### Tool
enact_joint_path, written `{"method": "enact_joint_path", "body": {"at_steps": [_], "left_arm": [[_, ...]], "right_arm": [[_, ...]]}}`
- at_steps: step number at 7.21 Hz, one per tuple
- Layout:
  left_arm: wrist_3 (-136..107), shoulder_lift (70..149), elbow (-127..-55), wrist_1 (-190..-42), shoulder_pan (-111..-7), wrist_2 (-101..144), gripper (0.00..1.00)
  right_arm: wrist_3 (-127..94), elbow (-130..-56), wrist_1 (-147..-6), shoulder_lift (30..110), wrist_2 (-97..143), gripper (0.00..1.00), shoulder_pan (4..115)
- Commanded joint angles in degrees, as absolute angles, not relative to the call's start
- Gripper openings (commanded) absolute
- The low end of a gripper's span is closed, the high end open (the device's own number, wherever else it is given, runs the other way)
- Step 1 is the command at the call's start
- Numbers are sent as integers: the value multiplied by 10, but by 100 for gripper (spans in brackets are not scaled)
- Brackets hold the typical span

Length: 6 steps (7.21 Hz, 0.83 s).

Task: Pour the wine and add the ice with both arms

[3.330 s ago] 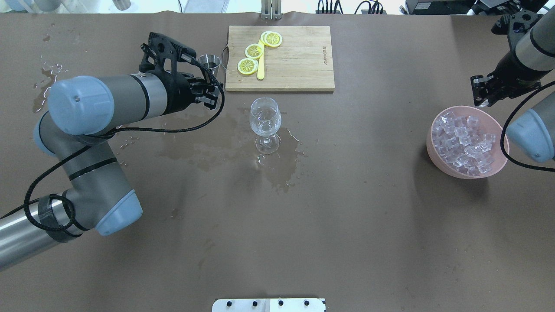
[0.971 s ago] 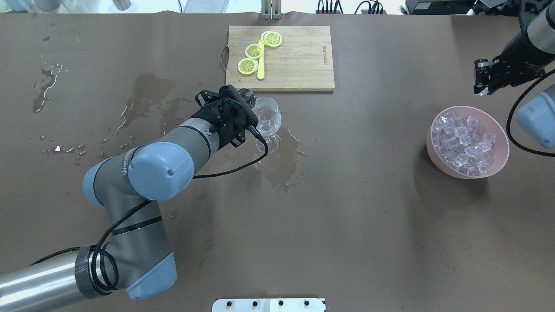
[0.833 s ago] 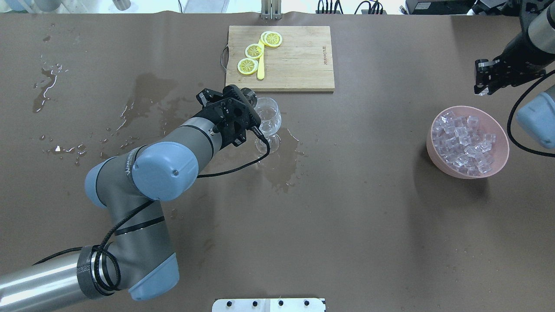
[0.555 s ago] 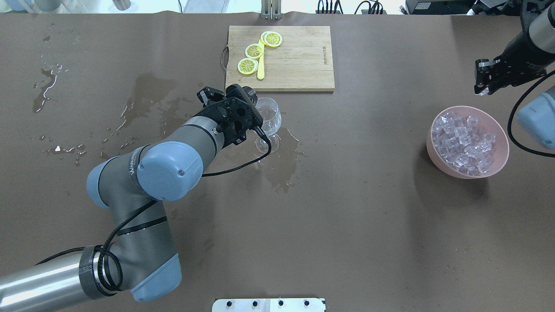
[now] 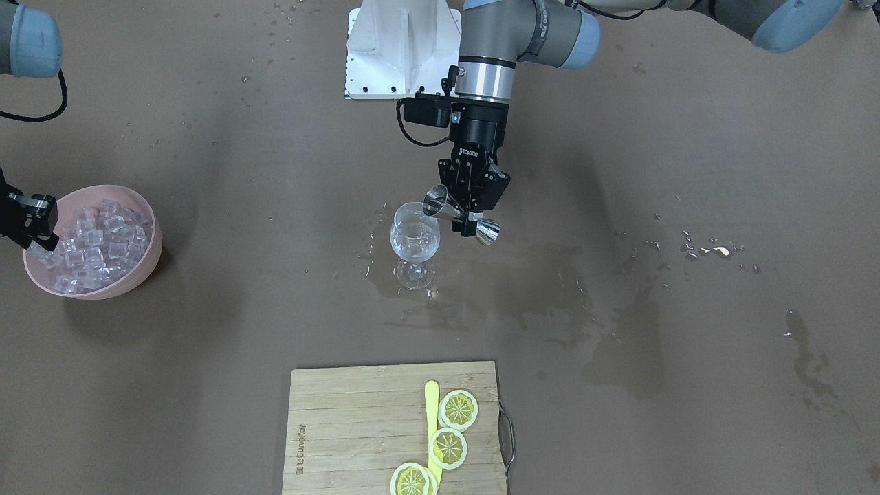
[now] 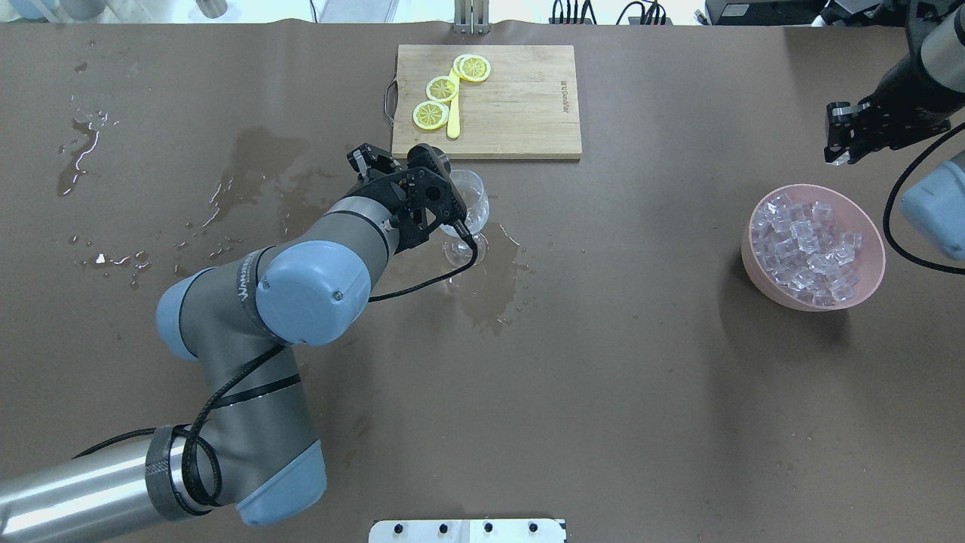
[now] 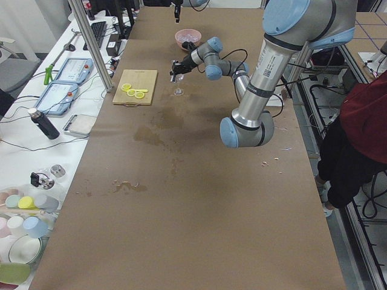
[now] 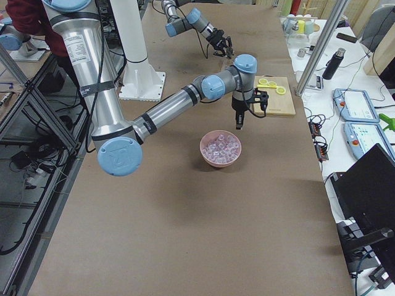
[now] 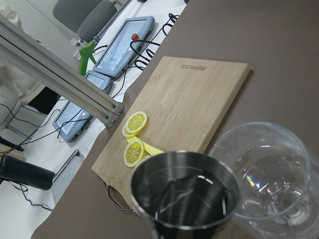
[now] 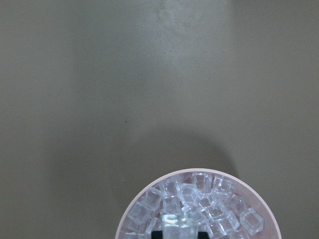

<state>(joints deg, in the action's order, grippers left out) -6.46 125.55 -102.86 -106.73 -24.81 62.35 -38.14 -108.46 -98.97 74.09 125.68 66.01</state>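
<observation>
Two fingers of the left gripper [image 5: 469,210] clamp a jigger [image 5: 462,218] at its waist, tilted, its mouth at the glass [image 5: 415,240] rim; no wine shows inside the glass. Well apart, the right gripper [image 6: 838,139] pinches one cube [image 10: 180,226] above the bowl [image 6: 776,298] of ice [image 6: 807,245].

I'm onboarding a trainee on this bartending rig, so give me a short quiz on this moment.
1. True or false: the left gripper holds a metal jigger at the rim of the wine glass.
2. Where does the ice lie? A) on the table beside the glass, B) in the pink bowl, C) on a metal tray.
3. How many lemon slices lie on the cutting board?

Key: 1 true; 2 B; 3 four.
</observation>
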Motion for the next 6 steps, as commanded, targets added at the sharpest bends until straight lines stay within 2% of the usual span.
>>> {"method": "enact_joint_path", "body": {"at_steps": [1, 6], "left_arm": [[-53, 1261, -1028, -1042, -248, 611, 0], [17, 1272, -1027, -1013, -246, 576, 0]], "right_arm": [[-381, -1085, -990, 741, 1257, 13, 660], [-382, -1091, -991, 744, 1257, 13, 660]]}}
